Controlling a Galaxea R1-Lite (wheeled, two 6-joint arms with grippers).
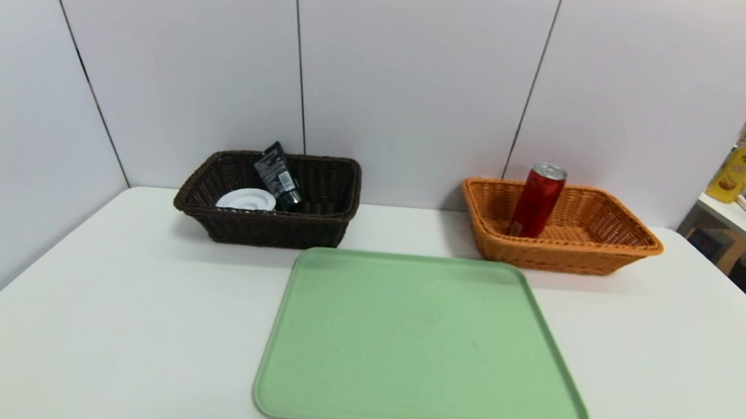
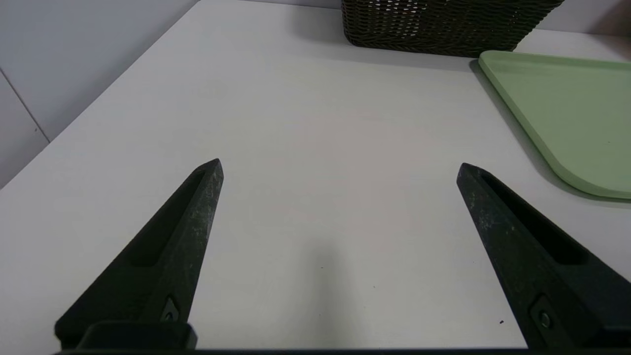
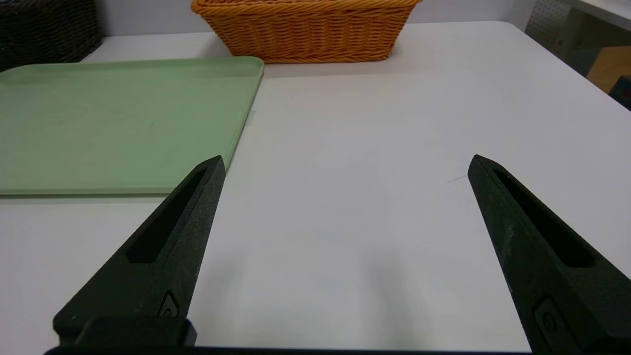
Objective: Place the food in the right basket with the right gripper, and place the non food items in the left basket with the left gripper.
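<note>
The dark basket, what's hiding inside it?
Inside the dark basket are a white dish and a black tube leaning up beside it. The front wall covers the bottom, so anything lower stays hidden.

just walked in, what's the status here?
Sorting looks done. The green tray holds nothing. The red can leans in the orange basket; a black tube and white dish sit in the dark basket. The left gripper and right gripper are open over bare table, holding nothing.

Left tool (image 2: 339,167), right tool (image 3: 345,162): matte black, tapered pointed fingers, slotted recesses, small screw near base.
</note>
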